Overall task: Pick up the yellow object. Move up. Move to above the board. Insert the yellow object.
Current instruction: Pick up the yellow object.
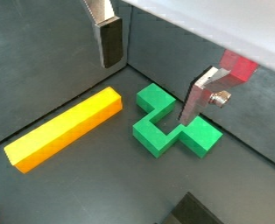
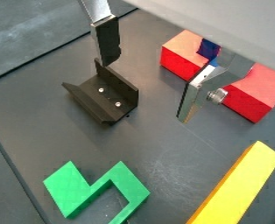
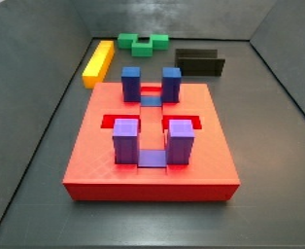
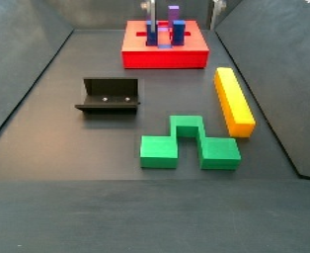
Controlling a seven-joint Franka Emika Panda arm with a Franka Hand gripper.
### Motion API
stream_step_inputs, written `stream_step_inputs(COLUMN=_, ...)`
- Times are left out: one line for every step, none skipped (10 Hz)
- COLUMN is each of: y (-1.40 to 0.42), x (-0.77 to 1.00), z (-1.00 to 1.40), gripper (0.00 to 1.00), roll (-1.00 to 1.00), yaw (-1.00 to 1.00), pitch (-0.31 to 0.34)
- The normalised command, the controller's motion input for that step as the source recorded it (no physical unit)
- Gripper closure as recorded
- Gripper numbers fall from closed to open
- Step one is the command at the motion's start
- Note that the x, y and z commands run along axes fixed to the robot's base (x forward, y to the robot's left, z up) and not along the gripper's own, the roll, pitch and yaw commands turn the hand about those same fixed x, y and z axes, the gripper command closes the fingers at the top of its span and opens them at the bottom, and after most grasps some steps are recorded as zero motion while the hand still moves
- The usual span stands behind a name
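The yellow object [image 1: 64, 129] is a long yellow-orange bar lying flat on the dark floor, and it also shows in the other views [image 2: 239, 188] [image 3: 98, 61] [image 4: 232, 99]. The board [image 3: 90, 146] is a red slab with blue-purple posts, seen in both side views [image 4: 165, 57]. In both wrist views my gripper [image 1: 151, 74] [image 2: 151, 70] hangs open well above the floor. It is off to the side of the bar, and nothing is between its fingers [image 1: 109, 44]. Part of the red board [image 2: 181, 57] shows behind one finger.
A green notched block [image 1: 169, 127] [image 4: 185, 148] lies right beside the bar. The dark fixture [image 2: 102, 96] [image 4: 109, 96] stands on the floor between the block and the board. Grey walls close in the floor.
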Motion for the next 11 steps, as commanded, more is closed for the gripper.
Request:
stream_step_inputs(y=0.07, x=0.0, z=-0.01, gripper=0.0, roll=-0.02, yaw=0.0, pitch=0.0)
stream_step_inputs(y=0.48, x=0.14, z=0.0, gripper=0.0, roll=-0.11, yaw=-0.01, pitch=0.006)
stream_step_inputs(y=0.6, x=0.07, z=0.04, gripper=0.0, roll=-0.22, yaw=0.0, pitch=0.0)
stream_step_inputs(y=0.63, x=0.09, z=0.09, gripper=0.0, roll=-0.28, yaw=0.0, pitch=-0.034)
stream_step_inputs(y=0.54, x=0.09, z=0.0, gripper=0.0, roll=-0.22, yaw=0.0, pitch=-0.027)
stream_step_inputs(y=0.39, x=0.23, z=-0.06, gripper=0.0, roll=-0.04, yaw=0.0, pitch=0.0)
stream_step_inputs(y=0.4, x=0.43, z=-0.16, gripper=0.0, roll=-0.01, yaw=0.0, pitch=0.0)
stream_step_inputs(y=0.38, x=0.47, z=-0.23, gripper=0.0, roll=-0.01, yaw=0.0, pitch=0.0)
stream_step_inputs(y=0.33, x=0.38, z=-0.3, gripper=0.0, roll=-0.01, yaw=0.0, pitch=-0.01)
stream_step_inputs(y=0.18, x=0.43, z=-0.28, gripper=0.0, roll=0.0, yaw=-0.04, pitch=0.0)
stream_step_inputs(y=0.02, x=0.48, z=-0.27, gripper=0.0, roll=0.02, yaw=-0.14, pitch=0.0)
